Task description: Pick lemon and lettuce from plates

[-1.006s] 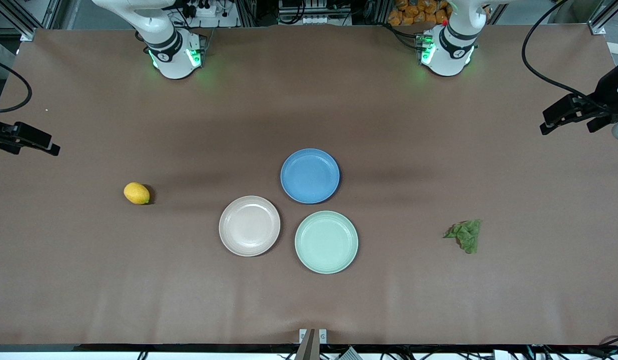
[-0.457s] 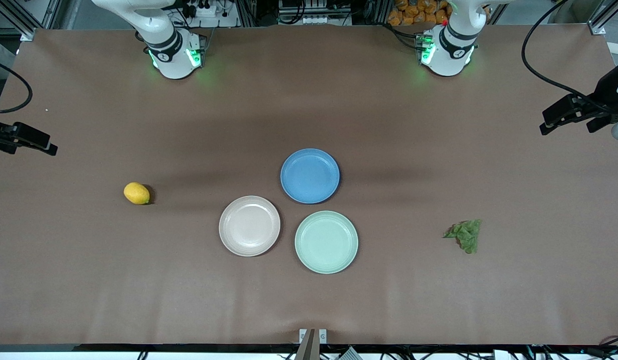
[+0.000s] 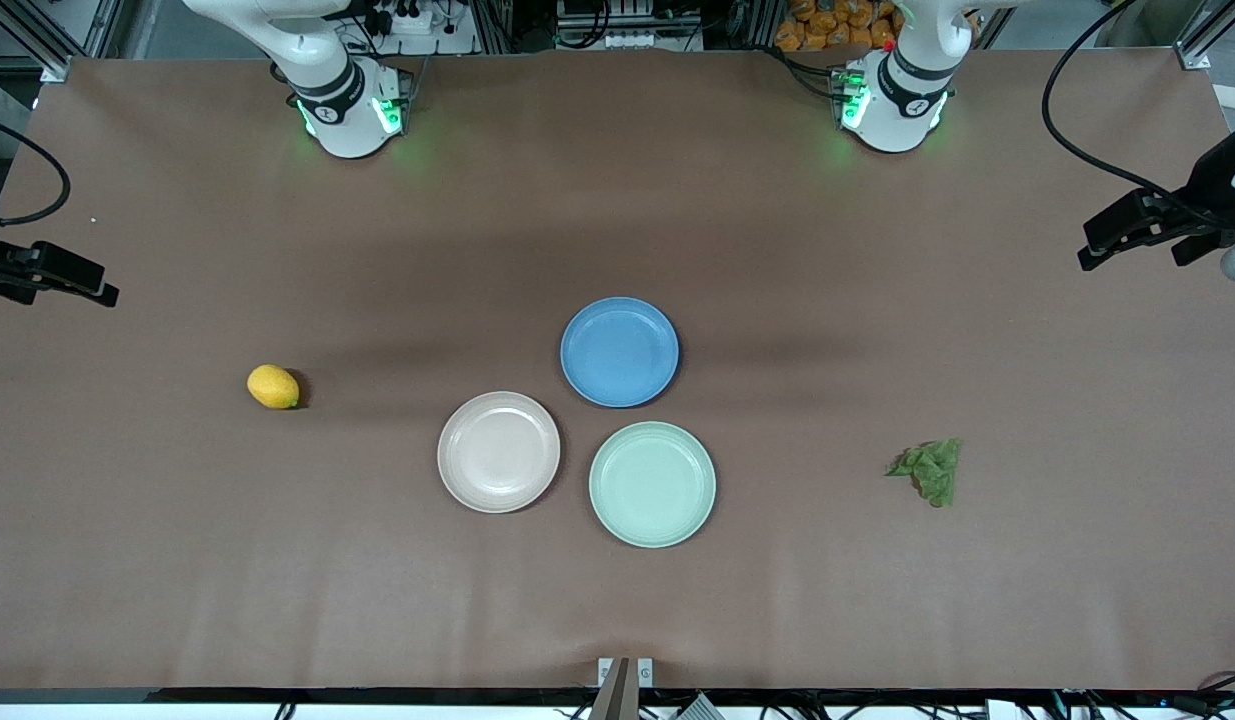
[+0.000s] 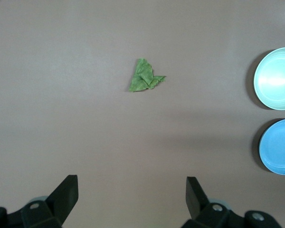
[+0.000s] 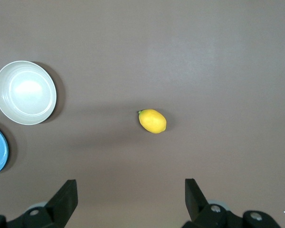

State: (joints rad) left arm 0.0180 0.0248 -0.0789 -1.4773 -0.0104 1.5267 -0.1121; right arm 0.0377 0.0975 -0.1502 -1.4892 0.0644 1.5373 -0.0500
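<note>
Front view shows all three plates bare at the middle of the tabletop (image 3: pixel 617 620): the beige-pink plate (image 3: pixel 498 452) and the mint green plate (image 3: pixel 652 484) side by side, the blue plate (image 3: pixel 619 351) just beside both and farther from the front camera. The lemon (image 3: pixel 273 387) lies on the bare tabletop toward the right arm's edge, well apart from the plates; the lettuce (image 3: pixel 929 470) lies likewise toward the left arm's edge (neither item is on a plate, so the pick-off appears complete). The left end effector (image 4: pixel 132 202) hangs high over the tabletop near the left arm's edge, fingers spread wide and holding nothing, with the lettuce in its wrist view. The right end effector (image 5: pixel 131 199) hangs high near the right arm's edge, equally wide open and empty, with the lemon in its wrist view. Judged step in hand: retreat to rest. To do it well, hold both end effectors high and open, route no path low over either item, and avoid sweeping cables across the plates. The lemon may roll if nudged.
</note>
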